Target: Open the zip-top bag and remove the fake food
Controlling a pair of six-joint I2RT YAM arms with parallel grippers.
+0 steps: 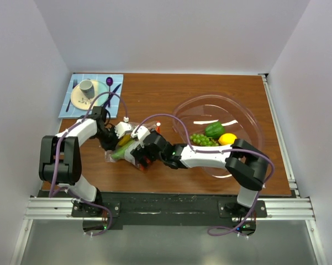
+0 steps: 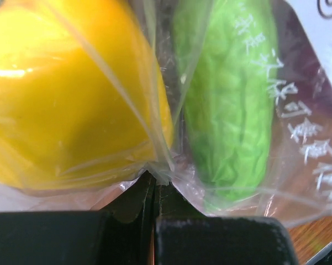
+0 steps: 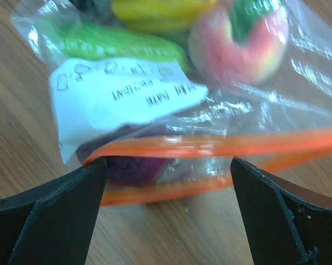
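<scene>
The zip-top bag lies on the table between the two grippers. My left gripper is shut on a fold of the bag's clear plastic, next to a yellow fruit and a bumpy green vegetable inside. My right gripper is open, its fingers on either side of the orange zip strip, whose two halves stand apart. Inside I see a purple piece, a red-pink peach and a white label. In the top view the left gripper and right gripper meet at the bag.
A large clear bowl at the right holds green grapes, a green pepper and a lemon. A blue placemat at the back left carries a plate, a grey cup and cutlery.
</scene>
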